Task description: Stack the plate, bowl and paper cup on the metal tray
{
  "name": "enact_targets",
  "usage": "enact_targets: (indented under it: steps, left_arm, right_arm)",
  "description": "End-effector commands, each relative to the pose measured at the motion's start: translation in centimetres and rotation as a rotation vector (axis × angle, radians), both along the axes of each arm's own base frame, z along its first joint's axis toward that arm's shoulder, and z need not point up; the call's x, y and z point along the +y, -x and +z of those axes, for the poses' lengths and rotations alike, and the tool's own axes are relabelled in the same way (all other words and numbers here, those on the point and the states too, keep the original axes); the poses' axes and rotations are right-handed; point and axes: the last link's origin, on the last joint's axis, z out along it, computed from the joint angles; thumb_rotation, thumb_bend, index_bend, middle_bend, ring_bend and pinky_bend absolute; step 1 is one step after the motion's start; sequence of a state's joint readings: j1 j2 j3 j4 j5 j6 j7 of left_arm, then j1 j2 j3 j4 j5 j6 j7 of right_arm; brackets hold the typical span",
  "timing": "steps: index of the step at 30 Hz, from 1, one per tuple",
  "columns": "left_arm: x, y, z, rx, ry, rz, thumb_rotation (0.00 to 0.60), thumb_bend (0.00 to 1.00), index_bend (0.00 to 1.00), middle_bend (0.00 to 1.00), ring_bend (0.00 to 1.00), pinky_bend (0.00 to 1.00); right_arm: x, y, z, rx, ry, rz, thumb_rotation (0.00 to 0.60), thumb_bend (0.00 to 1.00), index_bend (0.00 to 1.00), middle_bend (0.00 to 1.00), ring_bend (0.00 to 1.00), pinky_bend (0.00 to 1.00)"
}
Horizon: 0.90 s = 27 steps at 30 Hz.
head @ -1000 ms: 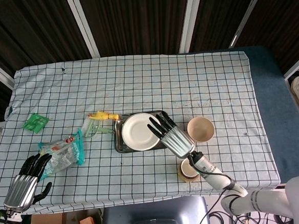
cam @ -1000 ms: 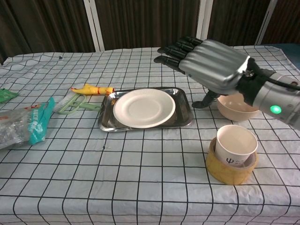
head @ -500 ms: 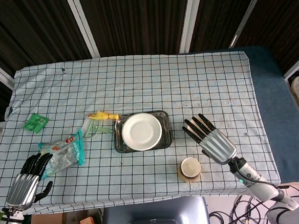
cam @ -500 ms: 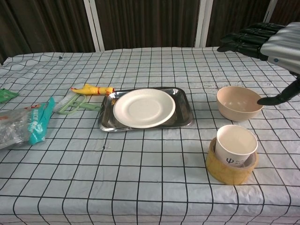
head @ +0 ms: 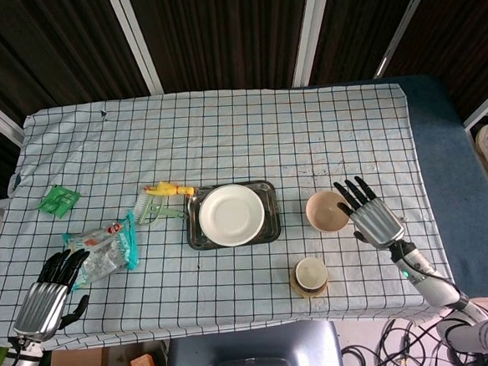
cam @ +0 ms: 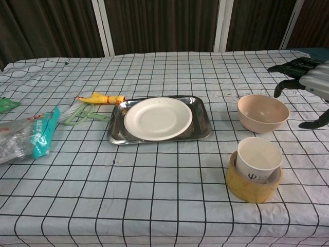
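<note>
- Hovering my right robot hand (head: 374, 218), fingers spread and holding nothing, just right of the bowl (head: 326, 211) on the bench.
- Plate (head: 229, 215) sits on the metal tray (head: 271, 223); paper cup (head: 310, 272) nearer me.

My head view looks steeply down from high up, taking in the whole table (head: 224, 134) and both my hands. My chest view sits low and near, facing across it toward the dark wall. Both share the metal tray (head: 270, 213) (cam: 202, 123).

Right hand (head: 375, 219) with ribbed silver back, black fingers (head: 355, 194), green wrist light, left hand (head: 44, 296) alike
</note>
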<state>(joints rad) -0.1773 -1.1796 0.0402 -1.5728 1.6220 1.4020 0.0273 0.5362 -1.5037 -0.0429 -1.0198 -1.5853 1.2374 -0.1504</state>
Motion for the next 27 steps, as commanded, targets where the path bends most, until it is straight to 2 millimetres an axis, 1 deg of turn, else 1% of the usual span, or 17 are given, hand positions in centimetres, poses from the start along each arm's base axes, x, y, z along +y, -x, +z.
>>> enact_targets:
  steps: [1, 4, 7, 12, 16, 22, 27]
  left_arm:
    - [0.0, 0.0, 0.0, -0.001, 0.001, 0.0, 0.6, 0.41, 0.0, 0.08, 0.03, 0.09]
    - [0.1, 0.0, -0.1, 0.0, 0.004, 0.0, 0.6, 0.41, 0.0, 0.08, 0.03, 0.09]
    - [0.0, 0.0, -0.1, 0.0, 0.006, 0.001, 0.6, 0.41, 0.0, 0.08, 0.03, 0.09]
    - [0.1, 0.1, -0.1, -0.001, 0.005, 0.004, 0.6, 0.41, 0.0, 0.08, 0.03, 0.09]
    - [0.0, 0.1, 0.0, -0.001, 0.005, 0.004, 0.6, 0.41, 0.0, 0.08, 0.03, 0.09]
    - [0.0, 0.1, 0.0, -0.002, 0.003, 0.004, 0.6, 0.41, 0.0, 0.08, 0.03, 0.09]
    - [0.0, 0.0, -0.1, -0.002, 0.005, 0.002, 0.6, 0.41, 0.0, 0.08, 0.03, 0.09]
  right_arm:
    - [-0.1, 0.2, -1.6, -0.03, -0.024, -0.014, 0.6, 0.05, 0.35, 0.0, 0.0, 0.0]
    - [-0.5, 0.0, -2.8, -0.049, -0.037, -0.02, 0.6, 0.13, 0.39, 0.0, 0.0, 0.0]
    - [-0.9, 0.0, -3.7, -0.053, -0.044, -0.022, 0.6, 0.23, 0.44, 0.02, 0.0, 0.0]
    - [-1.2, 0.2, -4.3, -0.053, -0.045, -0.028, 0.6, 0.3, 0.53, 0.05, 0.0, 0.0]
    - [-1.3, 0.4, -4.4, -0.05, -0.044, -0.03, 0.6, 0.37, 0.58, 0.06, 0.0, 0.0]
    - [-1.4, 0.4, -4.0, -0.076, -0.032, -0.021, 0.6, 0.38, 0.62, 0.08, 0.0, 0.0]
    - [-1.8, -0.3, -3.3, -0.103, 0.0, 0.0, 0.6, 0.38, 0.63, 0.08, 0.0, 0.0]
